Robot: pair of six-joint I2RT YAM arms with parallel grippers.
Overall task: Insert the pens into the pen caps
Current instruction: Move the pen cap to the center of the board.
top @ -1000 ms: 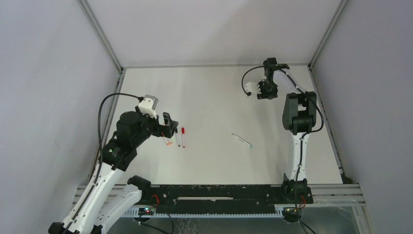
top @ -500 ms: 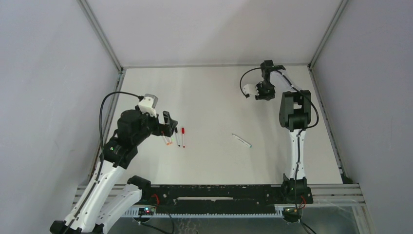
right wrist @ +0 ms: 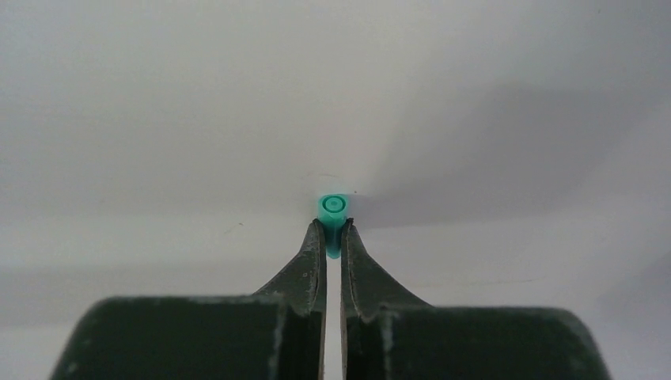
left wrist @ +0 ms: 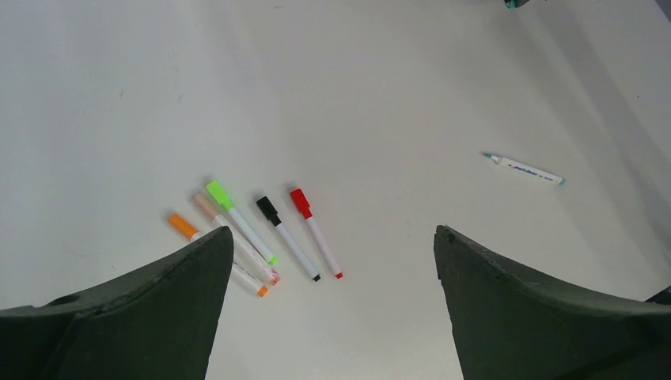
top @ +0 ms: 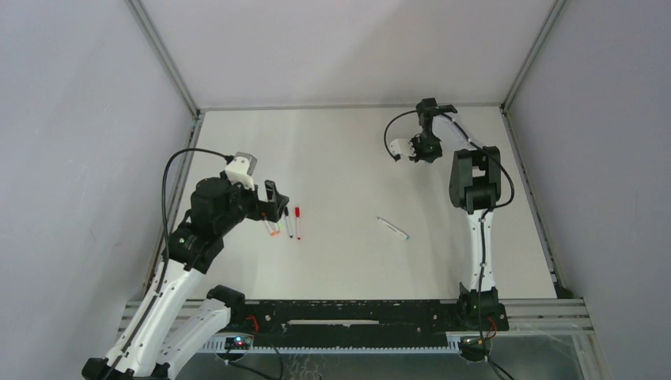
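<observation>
Top view: the left gripper (top: 273, 202) hangs over a group of white-barrelled marker pens (top: 289, 224), left of the lone teal-tipped white pen (top: 392, 229). The right gripper (top: 419, 149) is well beyond that pen.
Left wrist view: jaws fully spread, empty.
Right wrist view: jaws clamp a small teal cylindrical plastic cap (right wrist: 335, 204).

**Camera layout: one fixed overhead view, two wrist views.**
The top camera looks down from above and behind the near edge over the whole table (top: 356, 158). The left wrist camera looks past the left fingers (left wrist: 158, 309) at the row of pens (left wrist: 289, 239) and the lone pen (left wrist: 526, 169), both shared with the top view. The right wrist camera sits very close over the far-right table, facing along the right fingers (right wrist: 305, 273) to a teal cap (right wrist: 335, 204).
</observation>
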